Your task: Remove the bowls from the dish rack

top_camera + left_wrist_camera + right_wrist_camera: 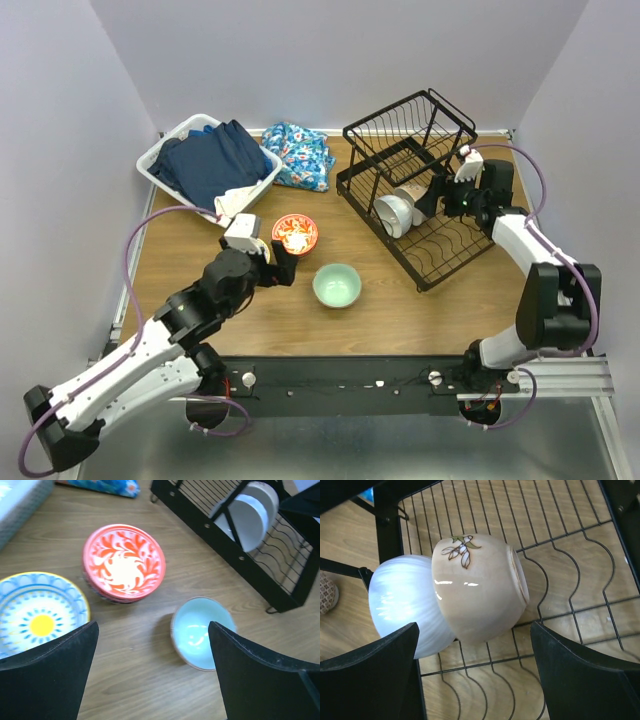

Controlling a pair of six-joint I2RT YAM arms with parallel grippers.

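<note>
The black wire dish rack stands at the right of the table. A white bowl and a tan bowl with a flower sprig lie on their sides in its lower tier, touching. My right gripper hovers open just in front of them, nothing between its fingers. On the table sit a red-orange floral bowl, a yellow-rimmed blue patterned bowl and a mint green bowl. My left gripper hangs open and empty above the wood between them.
A white laundry basket of dark blue clothes stands at the back left, with a blue patterned cloth beside it. The rack's angled upper tier overhangs the bowls. A brown patterned round thing shows outside the rack's frame.
</note>
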